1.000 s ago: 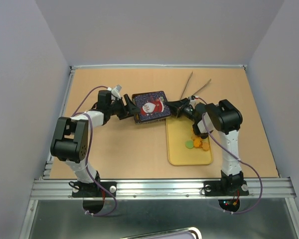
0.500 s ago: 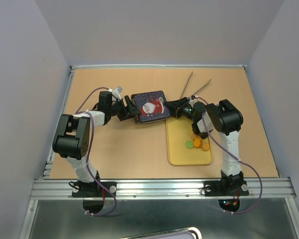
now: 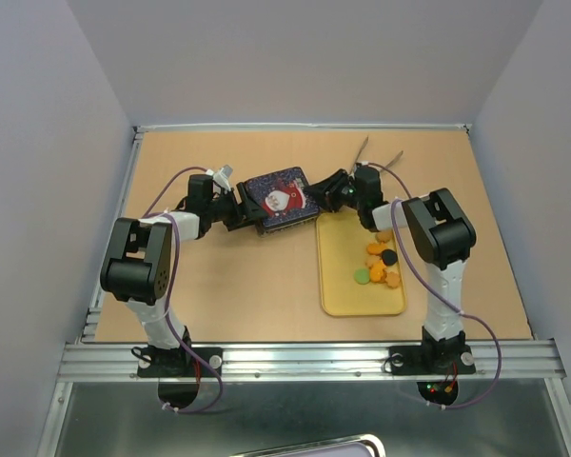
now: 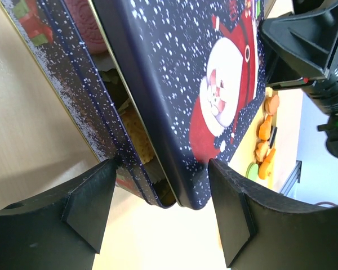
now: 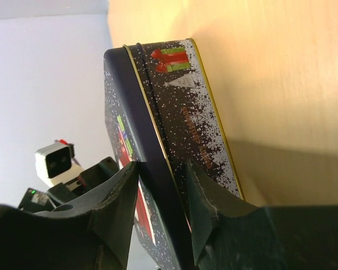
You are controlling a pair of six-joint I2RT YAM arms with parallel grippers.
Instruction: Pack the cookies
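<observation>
Now both arms are at the tin (image 4: 73, 95), which sits out on the worktop (image 3: 228, 276) with its Santa lid (image 3: 278, 200) skewed over the base, a gap showing along one side. The left end effector (image 4: 161, 169) is spread wide across the tin's corner, one finger against the base wall and the other against the lid's edge, so it looks to be bracing the box. The right end effector (image 5: 162, 169) is partly open with the lid's rim between its fingers; whether it's pinching that rim, I can't tell. And the cookies (image 3: 381, 262)? Loose in a cluster on the yellow tray (image 3: 347, 295), just beside the tin, on the right arm's side and nearer the robot than its fingers. So the right arm is plainly the closer one: it would have to draw in toward its own base to reach them, once that lid is dealt with.
</observation>
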